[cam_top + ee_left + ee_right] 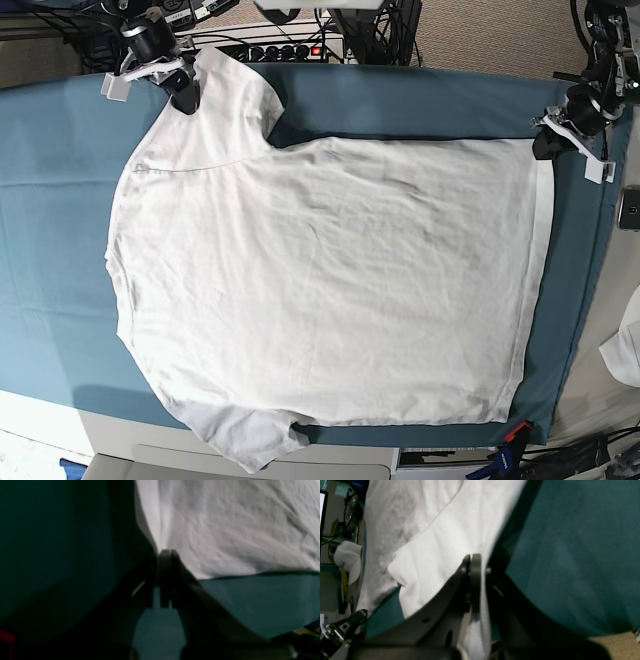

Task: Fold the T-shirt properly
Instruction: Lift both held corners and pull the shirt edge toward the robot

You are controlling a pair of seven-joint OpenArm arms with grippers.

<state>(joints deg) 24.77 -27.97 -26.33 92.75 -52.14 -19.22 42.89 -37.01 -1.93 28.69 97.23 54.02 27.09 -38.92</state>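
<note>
My left hand [548, 143] pinches the T-shirt [330, 290] hem corner and my right hand [186, 98] pinches a sleeve, both at the bench's far edge; the shirt's far side is lifted off the teal cloth [60, 160], the rest lying on it, held taut for a fold, I judge

- Setting: a robotics lab or test workstation.
- Work surface: a table [60, 320] covered by a teal cloth sheet [60, 200].
- Far edge: a power strip [285, 50] with a lit red switch, plus bundled black cables [385, 25].
- Side area: a monitor [322, 510] and cluttered equipment stand beside the table.
- Floor: beige carpet [480, 30].
</note>
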